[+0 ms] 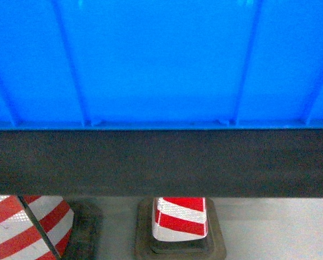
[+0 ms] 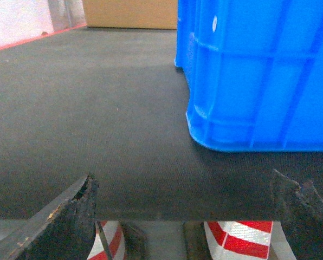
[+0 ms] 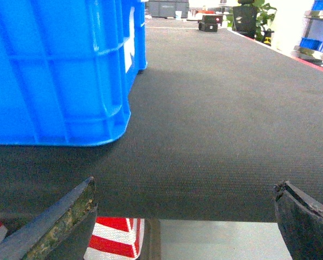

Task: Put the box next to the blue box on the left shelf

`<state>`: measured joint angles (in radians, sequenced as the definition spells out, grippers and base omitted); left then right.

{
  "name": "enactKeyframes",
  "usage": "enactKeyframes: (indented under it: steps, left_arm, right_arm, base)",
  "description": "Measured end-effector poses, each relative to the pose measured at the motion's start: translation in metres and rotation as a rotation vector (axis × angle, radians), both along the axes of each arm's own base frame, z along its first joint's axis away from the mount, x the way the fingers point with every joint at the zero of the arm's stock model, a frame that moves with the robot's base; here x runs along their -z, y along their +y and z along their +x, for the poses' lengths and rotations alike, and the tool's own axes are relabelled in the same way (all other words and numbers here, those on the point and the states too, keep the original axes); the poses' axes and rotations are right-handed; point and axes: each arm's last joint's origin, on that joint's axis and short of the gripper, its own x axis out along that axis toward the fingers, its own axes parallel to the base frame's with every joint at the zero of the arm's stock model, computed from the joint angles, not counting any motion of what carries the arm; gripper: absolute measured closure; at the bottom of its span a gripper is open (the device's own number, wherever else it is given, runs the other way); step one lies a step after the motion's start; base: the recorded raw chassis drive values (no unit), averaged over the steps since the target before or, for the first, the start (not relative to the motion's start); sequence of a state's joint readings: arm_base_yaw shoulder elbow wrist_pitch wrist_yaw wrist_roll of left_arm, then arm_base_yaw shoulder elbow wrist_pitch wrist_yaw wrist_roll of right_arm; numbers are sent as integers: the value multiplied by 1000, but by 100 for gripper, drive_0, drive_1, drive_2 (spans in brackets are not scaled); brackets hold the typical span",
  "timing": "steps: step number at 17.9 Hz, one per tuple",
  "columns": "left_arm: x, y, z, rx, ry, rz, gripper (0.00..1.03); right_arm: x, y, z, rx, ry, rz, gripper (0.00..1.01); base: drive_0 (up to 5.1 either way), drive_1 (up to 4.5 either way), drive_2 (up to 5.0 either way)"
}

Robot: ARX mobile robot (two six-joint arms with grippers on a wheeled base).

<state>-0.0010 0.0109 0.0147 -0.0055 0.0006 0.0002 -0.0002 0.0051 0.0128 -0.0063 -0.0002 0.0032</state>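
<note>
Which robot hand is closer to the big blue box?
About equal, as far as the wrist views show. The left gripper sits off the box's left corner, the right gripper off its right corner. Both are open, short of the shelf edge, touching nothing.

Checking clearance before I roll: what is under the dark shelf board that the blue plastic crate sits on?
Two red-and-white striped cones on dark bases stand on pale floor under the dark shelf board. The board and blue plastic crate hide anything further back.
</note>
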Motion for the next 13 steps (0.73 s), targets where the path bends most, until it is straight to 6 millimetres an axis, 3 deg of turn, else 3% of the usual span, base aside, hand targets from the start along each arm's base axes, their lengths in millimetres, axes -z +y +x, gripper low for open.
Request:
enactKeyframes:
  steps: [13]
  left_arm:
    - [0,0,0,-1,3,0,5]
  right_arm:
    - [0,0,0,0,1,-1,3]
  base:
    - [0,0,0]
